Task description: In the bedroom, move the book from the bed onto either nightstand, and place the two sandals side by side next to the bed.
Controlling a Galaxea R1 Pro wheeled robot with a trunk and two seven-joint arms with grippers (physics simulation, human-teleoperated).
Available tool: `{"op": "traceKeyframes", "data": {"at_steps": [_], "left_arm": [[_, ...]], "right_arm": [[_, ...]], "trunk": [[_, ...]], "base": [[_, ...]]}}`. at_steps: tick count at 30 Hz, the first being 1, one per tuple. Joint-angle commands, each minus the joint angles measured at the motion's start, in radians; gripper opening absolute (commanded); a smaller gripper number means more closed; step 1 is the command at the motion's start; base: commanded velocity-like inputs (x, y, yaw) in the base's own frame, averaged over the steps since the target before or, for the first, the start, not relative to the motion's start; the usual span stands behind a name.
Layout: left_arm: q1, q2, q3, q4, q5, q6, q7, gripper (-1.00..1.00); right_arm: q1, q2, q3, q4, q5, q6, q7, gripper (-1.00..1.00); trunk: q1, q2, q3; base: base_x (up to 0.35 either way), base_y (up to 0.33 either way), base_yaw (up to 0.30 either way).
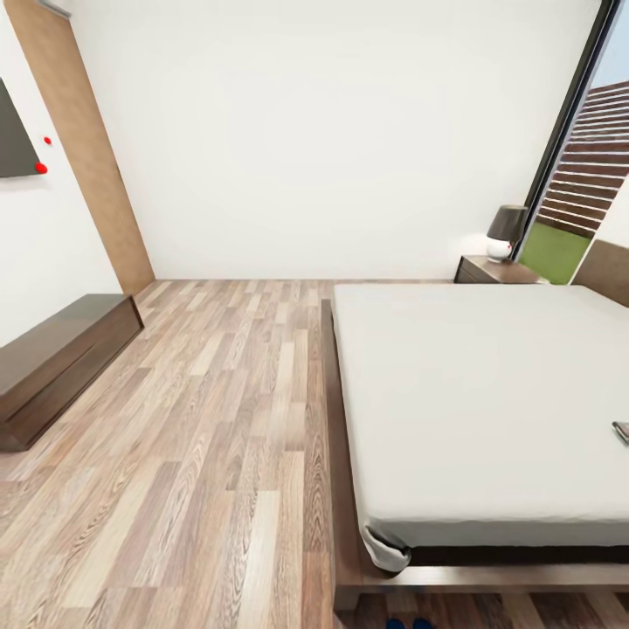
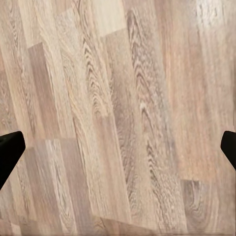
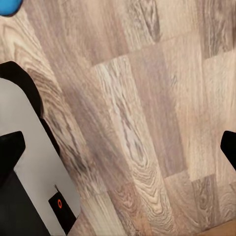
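Note:
The bed (image 1: pixel 489 411), with its pale-grey mattress and dark-brown frame, takes up the right of the head view. At that view's right edge, a sliver of the dark book (image 1: pixel 622 431) lies on the mattress. One nightstand (image 1: pixel 492 270) stands in the far corner beside the bed's head. The blue tips of the two sandals (image 1: pixel 408 624) peek in on the floor below the bed's foot, and a blue sandal edge (image 3: pixel 9 6) shows in the right wrist view. My left gripper (image 2: pixel 118 147) is open over bare planks. My right gripper (image 3: pixel 118 147) is open above the floor too.
A dark-shaded lamp (image 1: pixel 505 231) sits on the nightstand. A long dark dresser (image 1: pixel 52 358) lines the left wall under a dark screen (image 1: pixel 16 140). A tall window (image 1: pixel 581 192) is at the back right. Wide wood floor (image 1: pixel 210 419) lies between dresser and bed.

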Motion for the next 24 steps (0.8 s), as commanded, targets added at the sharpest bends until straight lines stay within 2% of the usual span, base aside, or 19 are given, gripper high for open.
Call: {"op": "traceKeyframes", "data": {"at_steps": [1, 7, 12, 16, 17, 21, 24], "left_arm": [[0.0, 0.0, -0.009, 0.0, 0.011, -0.003, 0.002, 1.0], [0.013, -0.009, -0.008, -0.001, 0.032, -0.004, -0.004, 1.0], [0.016, -0.014, -0.007, -0.001, 0.048, -0.002, -0.037, 1.0], [0.017, -0.021, -0.007, -0.001, 0.098, -0.001, -0.077, 1.0], [0.017, -0.021, -0.007, -0.001, 0.098, -0.001, -0.077, 1.0], [0.017, -0.034, -0.008, -0.001, 0.155, 0.0, -0.099, 1.0], [0.018, -0.042, -0.008, -0.001, 0.171, 0.001, -0.106, 1.0]], "right_arm": [[0.0, 0.0, -0.007, 0.0, 0.003, 0.0, 0.004, 1.0], [0.002, -0.004, -0.077, 0.003, 0.002, -0.038, 0.009, 1.0], [0.011, -0.006, -0.105, 0.003, 0.001, -0.047, 0.011, 1.0], [0.016, -0.004, -0.125, 0.002, 0.002, -0.051, 0.023, 1.0], [0.016, -0.004, -0.125, 0.002, 0.002, -0.051, 0.023, 1.0], [0.019, 0.0, -0.138, 0.001, 0.003, -0.053, 0.033, 1.0], [0.019, 0.0, -0.141, 0.001, 0.004, -0.053, 0.036, 1.0]], "trunk": [[-0.004, 0.007, 0.002], [-0.027, 0.049, 0.021], [-0.046, 0.084, 0.037], [-0.062, 0.112, 0.049], [-0.065, 0.119, 0.053], [-0.081, 0.147, 0.065], [-0.092, 0.168, 0.074]], "base": [[0.0, 0.0, 0.0], [0.0, 0.0, 0.0], [0.0, 0.0, 0.0], [0.0, 0.0, 0.0], [0.0, 0.0, 0.0], [0.0, 0.0, 0.0], [0.0, 0.0, 0.0]]}}
